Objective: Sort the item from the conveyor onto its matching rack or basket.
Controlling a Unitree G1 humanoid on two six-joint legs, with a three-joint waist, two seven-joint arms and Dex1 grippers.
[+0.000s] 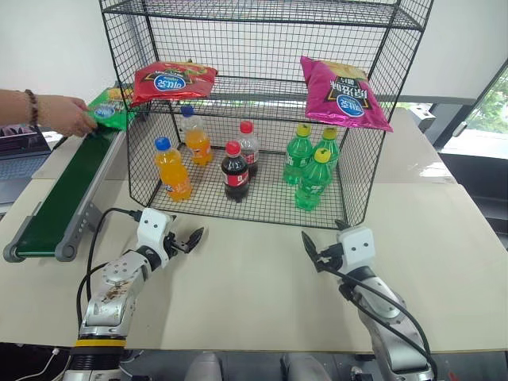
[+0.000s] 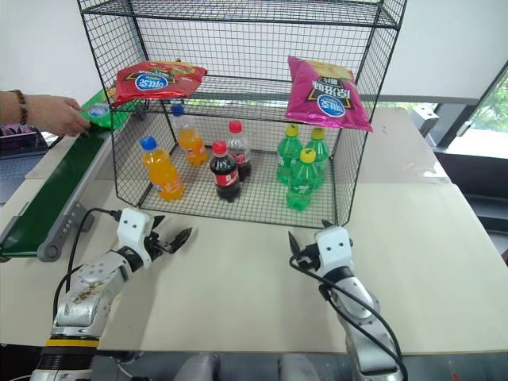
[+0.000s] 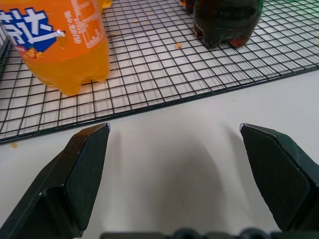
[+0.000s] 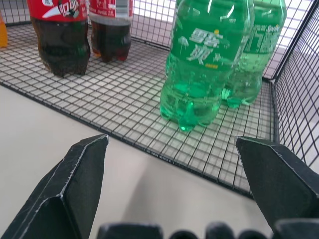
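Left end effector [image 1: 193, 237]: released, fingers spread wide, nothing between them. Rests low over the desk [image 1: 254, 278], just in front of the rack's bottom tier, facing an orange soda bottle [image 3: 60, 45] and a cola bottle [image 3: 227, 20].

Right end effector [image 1: 312, 250]: released, fingers spread wide, nothing between them. Low over the desk before the rack's front right corner, facing the green soda bottles [image 4: 207, 64].

Rack [image 1: 262, 16]: black wire mesh, several tiers, standing on the desk. Bottom tier holds two orange, two cola and three green bottles, all upright. Middle tier holds a red bag [image 1: 171, 79] on the left and a magenta bag [image 1: 343, 94] on the right, with a bare stretch of shelf between them.

Conveyor [image 1: 59, 202]: dark green belt, along the desk's left side, beside the rack.

Green bag [image 1: 109, 111]: at the conveyor's far end, close by the rack's left rear corner. A person's hand [image 1: 67, 115] touches it; whether it lies on the belt or is held above it cannot be told.

Status: sorting not yet begun. Bag well apart from both end effectors and not on any tier. Remaining, by judgement: bag to travel down the belt into reach, be grasped (left arm nearer), lifted and set on the crisp-bag tier, likely in the gap.
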